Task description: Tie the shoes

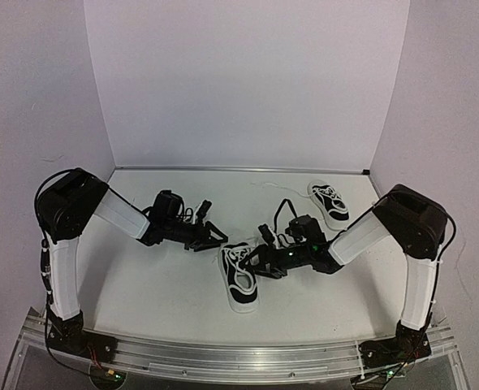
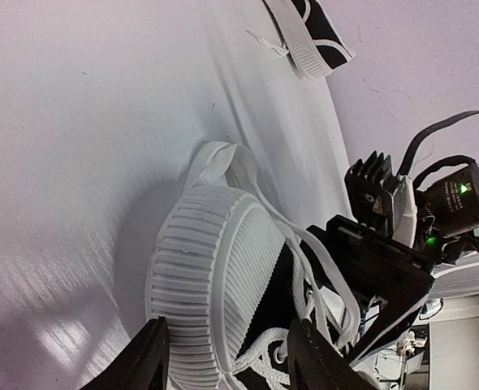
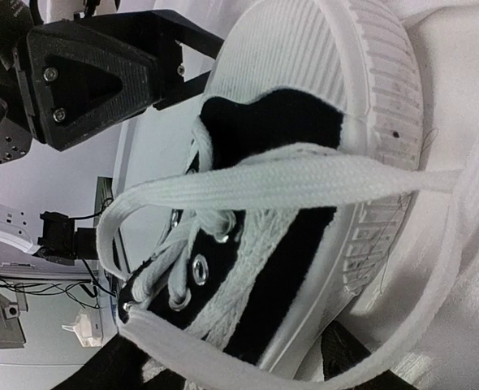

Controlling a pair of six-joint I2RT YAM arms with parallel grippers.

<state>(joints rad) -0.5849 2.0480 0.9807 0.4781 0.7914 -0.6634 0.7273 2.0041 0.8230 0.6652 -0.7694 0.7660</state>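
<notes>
Your left gripper and right gripper, jaws apart and pinching nothing visible, flank the near shoe at centre frame; closing could nip the toe cap instead of lace and drag it.

A flat white table top with a slightly glossy surface carries soft reflections of the light. Three plain panels of pale lilac-white colour close it in: a back wall, a left side wall and a right side wall. A thin grey metal strip runs along the foot of the back wall. A long aluminium rail lies at the near edge. The light is even and diffuse.
</notes>
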